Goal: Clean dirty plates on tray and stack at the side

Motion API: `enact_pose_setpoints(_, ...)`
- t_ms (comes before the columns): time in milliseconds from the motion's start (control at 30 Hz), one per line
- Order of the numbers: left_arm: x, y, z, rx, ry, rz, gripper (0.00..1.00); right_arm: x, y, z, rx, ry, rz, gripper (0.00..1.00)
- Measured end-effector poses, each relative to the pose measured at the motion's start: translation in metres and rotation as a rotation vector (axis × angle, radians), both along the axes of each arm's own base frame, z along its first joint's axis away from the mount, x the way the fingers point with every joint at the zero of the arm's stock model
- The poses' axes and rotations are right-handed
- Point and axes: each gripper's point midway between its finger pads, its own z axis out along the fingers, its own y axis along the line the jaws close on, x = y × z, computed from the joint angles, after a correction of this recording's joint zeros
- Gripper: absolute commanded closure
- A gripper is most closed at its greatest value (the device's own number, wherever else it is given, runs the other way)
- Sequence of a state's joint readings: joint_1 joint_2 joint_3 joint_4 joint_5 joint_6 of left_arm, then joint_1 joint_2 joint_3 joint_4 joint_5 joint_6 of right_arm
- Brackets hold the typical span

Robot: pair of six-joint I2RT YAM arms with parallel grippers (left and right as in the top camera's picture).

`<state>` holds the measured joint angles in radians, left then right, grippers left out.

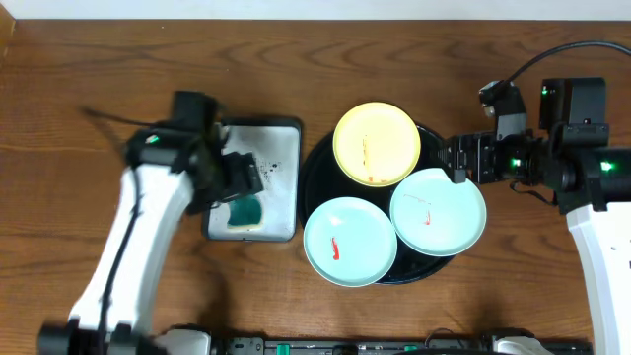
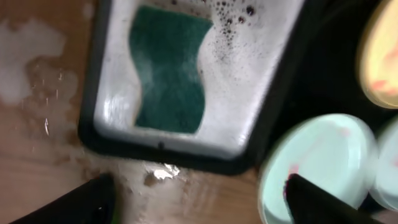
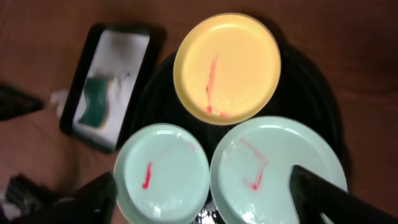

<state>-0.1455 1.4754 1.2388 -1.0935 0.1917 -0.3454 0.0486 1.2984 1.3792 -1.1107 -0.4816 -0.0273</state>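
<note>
Our left gripper (image 1: 242,179), jaws wide and empty, hangs over the sponge tray (image 1: 284,148); the green sponge (image 1: 244,214) lies at its 6 o'clock, long axis 12-to-6. Our right gripper (image 1: 459,158), also open, sits at 2 o'clock of the black tray (image 1: 314,173), nearest the right mint plate (image 1: 439,212), which rests there with two others.

Three small plates sit close together on the big black tray (image 3: 311,87): the yellow plate (image 3: 239,56) at the top, with the left mint plate (image 3: 171,186) and the right mint plate (image 3: 273,149) side by side below it, and each one has red smears on it. Off to the left on the brown worktop (image 3: 43,43) lies a small tray (image 3: 127,53) with a green sponge (image 3: 96,107) and white foam inside. Two dark fingers (image 3: 336,199) poke in at the bottom corners, far apart, gripping nothing.
</note>
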Motion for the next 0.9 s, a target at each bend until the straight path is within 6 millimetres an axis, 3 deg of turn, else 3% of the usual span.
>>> enact_pose_setpoints(100, 0.008, -0.002, -0.030, 0.076, 0.050, -0.043, 0.24, -0.016, 0.010, -0.006, -0.025, 0.042, 0.054, 0.21)
enact_pose_setpoints(233, 0.015, 0.009, -0.070, 0.165, 0.137, -0.041, 0.29, -0.041, 0.032, -0.017, -0.101, 0.103, 0.136, 0.19)
enact_pose_setpoints(333, 0.024, 0.020, -0.090, 0.185, 0.163, -0.012, 0.29, -0.045, 0.039, -0.019, -0.111, 0.109, 0.127, 0.17)
enact_pose_setpoints(433, 0.033, 0.026, -0.103, 0.161, 0.162, 0.021, 0.39, -0.038, 0.035, -0.023, -0.110, 0.103, 0.076, 0.14)
enact_pose_setpoints(533, 0.041, 0.025, -0.116, 0.117, 0.165, 0.024, 0.50, -0.030, 0.028, -0.030, -0.101, 0.110, 0.014, 0.03)
enact_pose_setpoints(667, 0.040, 0.018, -0.128, 0.100, 0.191, 0.007, 0.69, -0.010, 0.005, -0.046, -0.079, 0.105, -0.114, 0.01)
enact_pose_setpoints(733, 0.040, 0.014, -0.131, 0.096, 0.195, -0.008, 0.92, 0.001, -0.012, -0.052, -0.067, 0.107, -0.188, 0.01)
enact_pose_setpoints(900, 0.041, 0.005, -0.132, 0.095, 0.189, -0.034, 0.92, 0.011, -0.050, -0.070, -0.035, 0.185, -0.328, 0.01)
